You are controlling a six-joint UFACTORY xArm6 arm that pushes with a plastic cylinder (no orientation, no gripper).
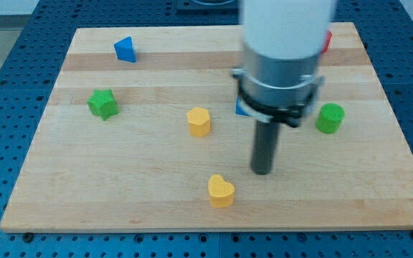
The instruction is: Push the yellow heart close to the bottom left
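Landmark: the yellow heart [221, 191], sitting low on the surface [84, 201], about on its middle line and just above its bottom edge.
End effector: a plain rod with no jaws to part or close; my tip [262, 172] rests near the heart, up and toward the view's right of it, not touching.
Why so placed: as I judge it, that is the far side from the bottom left, so a sweep leftward would carry the heart there; the tip sits slightly high for a clean line.
Heart's look: small, solid, orange-yellow, lobes toward the view's top, lying flat.
Neighbours: a yellow block [199, 122] above it; a green star [103, 104] and blue triangle [125, 49] up to its left; a green cylinder [330, 117] well up to its right.
Hidden: a blue block [241, 109] and a red block [328, 39] are mostly behind the arm.
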